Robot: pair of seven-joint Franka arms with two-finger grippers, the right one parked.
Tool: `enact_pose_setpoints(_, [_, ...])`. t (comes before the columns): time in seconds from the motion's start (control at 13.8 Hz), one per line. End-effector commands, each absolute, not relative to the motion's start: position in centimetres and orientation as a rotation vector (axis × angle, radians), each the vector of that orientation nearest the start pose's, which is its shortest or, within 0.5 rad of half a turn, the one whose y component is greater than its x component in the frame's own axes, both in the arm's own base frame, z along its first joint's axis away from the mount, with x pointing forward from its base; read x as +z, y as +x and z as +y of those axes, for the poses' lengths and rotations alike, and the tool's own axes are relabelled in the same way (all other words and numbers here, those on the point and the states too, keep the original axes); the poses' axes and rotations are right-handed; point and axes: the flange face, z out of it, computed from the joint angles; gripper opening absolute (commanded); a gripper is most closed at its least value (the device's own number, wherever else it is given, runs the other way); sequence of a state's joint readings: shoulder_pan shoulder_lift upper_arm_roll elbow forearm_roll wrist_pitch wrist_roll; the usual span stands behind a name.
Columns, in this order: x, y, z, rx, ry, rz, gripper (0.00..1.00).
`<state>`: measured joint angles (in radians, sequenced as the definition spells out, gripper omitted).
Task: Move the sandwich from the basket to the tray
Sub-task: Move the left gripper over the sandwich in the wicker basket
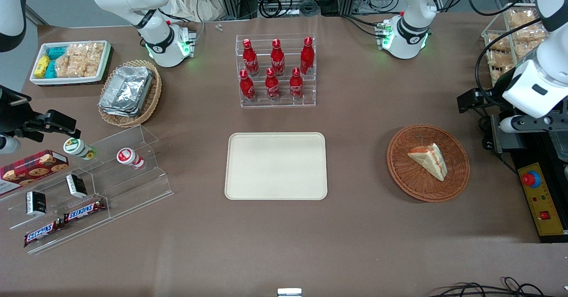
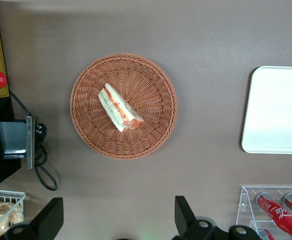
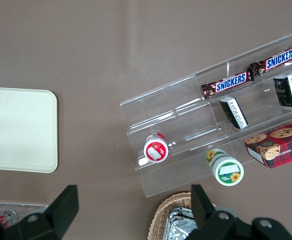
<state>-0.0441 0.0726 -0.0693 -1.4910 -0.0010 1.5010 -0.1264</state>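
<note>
While the sandwich lies on its side in the round reddish-brown basket, the tray sits flat on the brown table well apart from that basket, toward the parked arm's end. The wedge rests a little off the basket's centre, its red-orange and pale filling layers showing along the cut edge (clearest in the left wrist view, where the sandwich lies diagonally across the weave of the basket). The left arm's gripper hangs above the table beside the basket, on the side farther from the front camera, and touches nothing; its two dark fingers stand wide apart with only bare tabletop between them, so it is released and grasps nothing. From the front, this gripper shows near the basket, toward the working arm's end. A clear rack of red bottles stands farther from the front camera than the basket, over toward the tray. The tray carries nothing on its cream surface.
</note>
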Motion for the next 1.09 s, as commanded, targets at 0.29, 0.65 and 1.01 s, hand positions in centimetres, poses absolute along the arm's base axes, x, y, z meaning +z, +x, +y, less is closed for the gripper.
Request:
enact_pose_setpoints(0.29, [60.5,56.3,-5.2,0.168,-3.108,-0.129,1.00])
enact_pose_setpoints(0.65, [55.0,56.6,-4.1,0.191,-3.031,-0.583,1.00])
enact_pose_setpoints(1.01, [45.2,56.3,-2.7,0.115,-2.980,-0.856,1.00])
